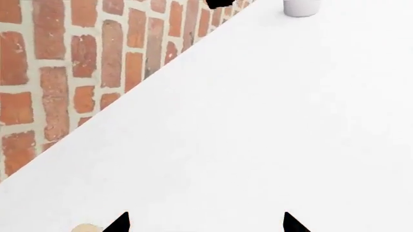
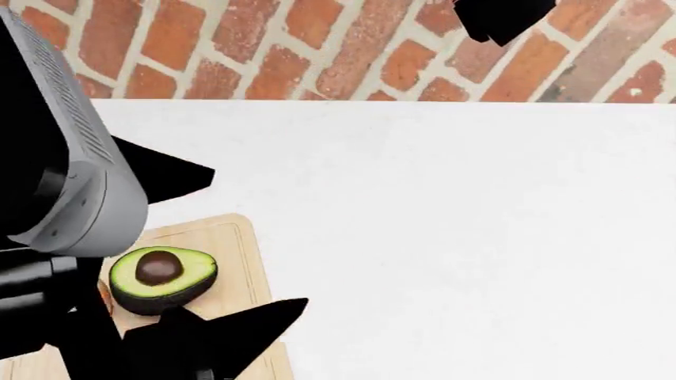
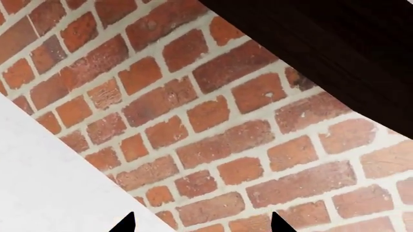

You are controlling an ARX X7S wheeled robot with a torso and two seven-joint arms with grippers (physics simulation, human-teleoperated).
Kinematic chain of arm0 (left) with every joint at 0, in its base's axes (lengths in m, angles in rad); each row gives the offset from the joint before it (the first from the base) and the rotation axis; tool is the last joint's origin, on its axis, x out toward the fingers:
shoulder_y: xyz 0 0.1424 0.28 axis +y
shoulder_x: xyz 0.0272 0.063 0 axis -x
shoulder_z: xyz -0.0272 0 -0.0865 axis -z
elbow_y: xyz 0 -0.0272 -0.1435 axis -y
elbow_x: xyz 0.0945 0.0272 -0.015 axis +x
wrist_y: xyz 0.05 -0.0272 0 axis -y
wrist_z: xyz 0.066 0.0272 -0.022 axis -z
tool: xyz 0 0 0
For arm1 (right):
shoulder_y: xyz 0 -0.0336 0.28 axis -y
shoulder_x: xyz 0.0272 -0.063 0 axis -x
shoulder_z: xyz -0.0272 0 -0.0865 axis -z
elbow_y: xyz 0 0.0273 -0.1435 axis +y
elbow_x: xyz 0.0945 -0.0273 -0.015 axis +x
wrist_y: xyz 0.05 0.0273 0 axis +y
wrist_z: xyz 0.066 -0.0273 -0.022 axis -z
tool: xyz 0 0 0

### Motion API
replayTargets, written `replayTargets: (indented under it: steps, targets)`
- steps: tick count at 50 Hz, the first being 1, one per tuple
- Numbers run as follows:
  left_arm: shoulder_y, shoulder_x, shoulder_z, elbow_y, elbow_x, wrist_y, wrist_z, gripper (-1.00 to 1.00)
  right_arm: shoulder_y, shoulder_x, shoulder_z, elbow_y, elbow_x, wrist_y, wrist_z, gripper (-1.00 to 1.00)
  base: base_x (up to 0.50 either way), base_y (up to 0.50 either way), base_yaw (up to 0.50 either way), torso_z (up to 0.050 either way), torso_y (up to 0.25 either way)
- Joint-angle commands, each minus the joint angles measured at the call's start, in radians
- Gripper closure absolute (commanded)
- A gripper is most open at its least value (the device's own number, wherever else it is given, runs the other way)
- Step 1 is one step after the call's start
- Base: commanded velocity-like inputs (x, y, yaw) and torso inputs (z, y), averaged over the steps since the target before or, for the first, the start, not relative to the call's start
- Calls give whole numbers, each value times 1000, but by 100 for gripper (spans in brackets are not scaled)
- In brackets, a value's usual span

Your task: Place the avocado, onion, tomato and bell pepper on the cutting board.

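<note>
Avocado point(image 2: 161, 277) lies flesh-up at the cutting board's point(image 2: 237, 245) far right corner, near the tabletop's point(image 2: 444, 222) left edge. Left claw point(image 1: 205, 223) spread, empty; right claw point(image 3: 201, 223) likewise. Likely light, slick-skinned, soft-fleshed: grip across the rind.

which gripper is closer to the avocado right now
Left. The left gripper hangs right over the avocado on the cutting board; the right gripper is far off by the brick wall.

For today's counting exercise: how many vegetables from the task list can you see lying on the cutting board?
1. The avocado lies cut side up on the cutting board, beside the left tool. The arm covers much of the board, so others may be hidden.
</note>
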Motion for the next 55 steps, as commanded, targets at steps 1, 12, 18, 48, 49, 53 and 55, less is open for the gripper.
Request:
replayTargets:
  steps: [1, 12, 18, 48, 49, 53, 55]
  targets:
    - [-62, 172, 99, -74, -130, 55, -11, -100, 17, -40, -9, 25, -77, -11, -53, -100, 0, 0, 0, 0, 0]
    - [-154, 280, 196, -126, -301, 84, -39, -100, 46, -53, -28, 50, -104, -21, -82, -100, 0, 0, 0, 0, 0]
    - [-183, 301, 246, -105, -368, 103, -71, -100, 56, -61, -32, 60, -111, -17, -85, -100, 0, 0, 0, 0, 0]
    - [-293, 305, 316, 162, -633, 349, -173, -100, 79, -103, -81, 152, -176, -54, -141, -100, 0, 0, 0, 0, 0]
    - [-290, 301, 320, 160, -623, 342, -175, -100, 76, -104, -78, 150, -173, -52, -137, -100, 0, 0, 0, 0, 0]
    - [-260, 297, 328, 144, -583, 327, -163, -100, 75, -105, -80, 146, -171, -48, -138, -100, 0, 0, 0, 0, 0]
    - [-233, 301, 330, 138, -546, 312, -150, -100, 72, -105, -79, 146, -170, -49, -135, -100, 0, 0, 0, 0, 0]
